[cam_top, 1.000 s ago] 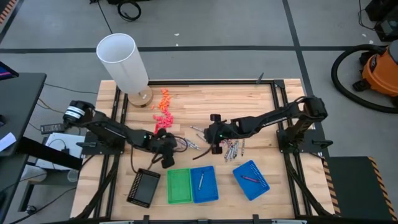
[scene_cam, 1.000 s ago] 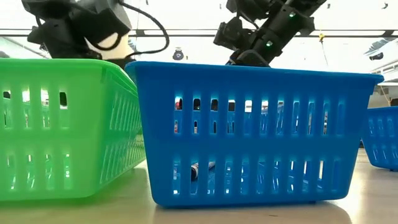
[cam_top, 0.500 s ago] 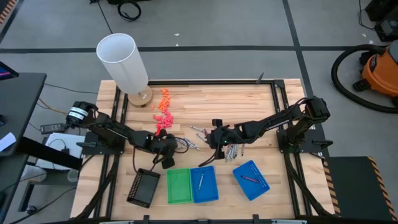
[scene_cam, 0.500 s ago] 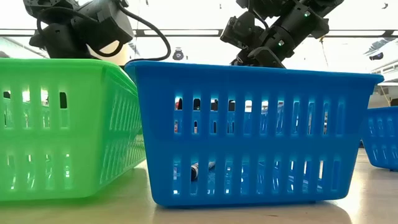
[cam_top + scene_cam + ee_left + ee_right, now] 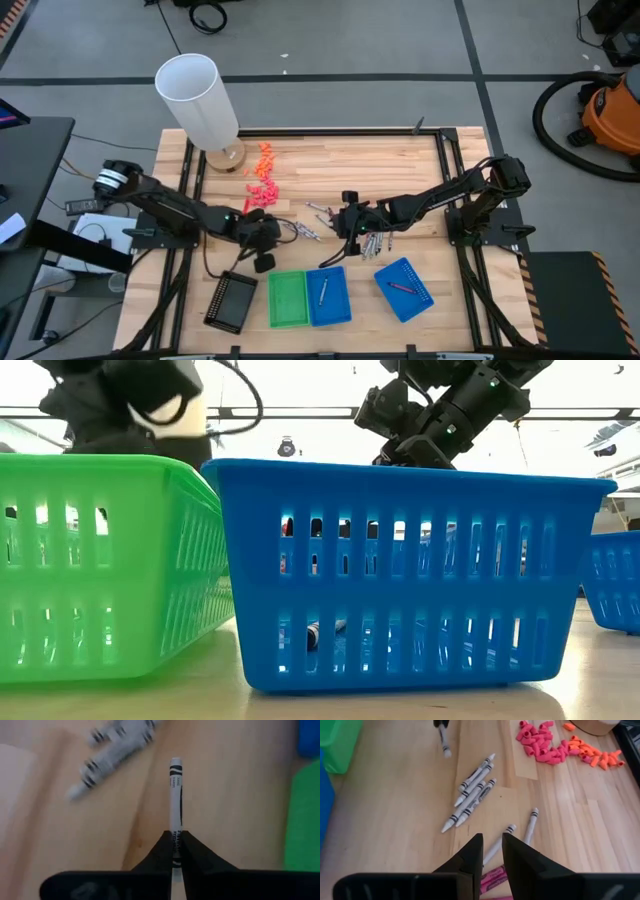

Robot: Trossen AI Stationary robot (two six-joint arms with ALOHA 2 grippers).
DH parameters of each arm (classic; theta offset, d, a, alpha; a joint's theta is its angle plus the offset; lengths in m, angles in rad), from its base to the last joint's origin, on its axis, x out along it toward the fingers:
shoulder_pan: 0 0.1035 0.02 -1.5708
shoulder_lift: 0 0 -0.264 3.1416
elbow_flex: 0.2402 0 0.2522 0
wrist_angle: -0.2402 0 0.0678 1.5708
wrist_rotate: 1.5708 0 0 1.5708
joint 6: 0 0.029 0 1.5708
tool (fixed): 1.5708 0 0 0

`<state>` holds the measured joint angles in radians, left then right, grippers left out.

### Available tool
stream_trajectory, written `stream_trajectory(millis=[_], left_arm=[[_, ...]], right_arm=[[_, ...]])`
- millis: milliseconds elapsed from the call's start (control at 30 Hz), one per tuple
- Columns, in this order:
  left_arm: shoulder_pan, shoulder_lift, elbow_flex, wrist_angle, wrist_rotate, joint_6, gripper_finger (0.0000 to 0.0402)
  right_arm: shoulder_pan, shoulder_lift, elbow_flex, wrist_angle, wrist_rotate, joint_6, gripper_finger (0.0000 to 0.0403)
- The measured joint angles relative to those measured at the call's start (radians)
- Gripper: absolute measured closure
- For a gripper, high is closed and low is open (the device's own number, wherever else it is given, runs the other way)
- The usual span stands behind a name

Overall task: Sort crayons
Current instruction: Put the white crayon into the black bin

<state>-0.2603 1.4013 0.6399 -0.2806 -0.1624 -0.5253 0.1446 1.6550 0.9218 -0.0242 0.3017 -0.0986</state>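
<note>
Here our left gripper (image 5: 175,851) is clamped on a silver-grey crayon (image 5: 175,795), its long axis running straight out past the fingertips; the green tray (image 5: 288,298) lies just beside it. Our right gripper (image 5: 491,851) hovers part-open, empty, over loose crayons (image 5: 470,795).

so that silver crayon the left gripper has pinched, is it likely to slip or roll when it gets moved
Probably stiff: the silver crayon juts straight out of the shut left gripper without sagging. It is held only near one end, so it might pivot. Being round and thin, it would likely roll if dropped on the table.
</note>
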Motion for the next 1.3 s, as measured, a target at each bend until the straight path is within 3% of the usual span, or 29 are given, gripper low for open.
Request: stream_trajectory(millis=[267, 467, 733, 867, 1133, 1300], left_arm=[[-0.070, -0.133, 0.000, 0.002, -0.009, -0.066, 0.0386], [-0.141, -0.148, 0.001, 0.103, 0.023, -0.115, 0.0386], [-0.200, -0.130, 0.003, 0.161, 0.022, -0.395, 0.0386], [-0.245, -0.130, 0.065, 0.078, 0.022, -0.525, 0.0386], [-0.370, -0.131, 0.273, -0.334, 0.132, -0.810, 0.0385], [-0.501, -0.131, 0.304, -0.357, 0.153, -1.018, 0.0385]], right_arm=[[0.008, 0.000, 0.000, -0.006, 0.026, -0.006, 0.0321], [0.008, 0.000, 0.000, -0.037, 0.095, -0.005, 0.0321], [0.006, 0.000, 0.000, -0.039, 0.307, 0.046, 0.0321], [0.006, 0.000, 0.000, -0.037, 0.334, 0.055, 0.0321], [0.021, 0.000, -0.014, -0.024, 0.315, 0.061, 0.0321], [0.030, 0.000, -0.023, -0.019, 0.315, 0.044, 0.0321]])
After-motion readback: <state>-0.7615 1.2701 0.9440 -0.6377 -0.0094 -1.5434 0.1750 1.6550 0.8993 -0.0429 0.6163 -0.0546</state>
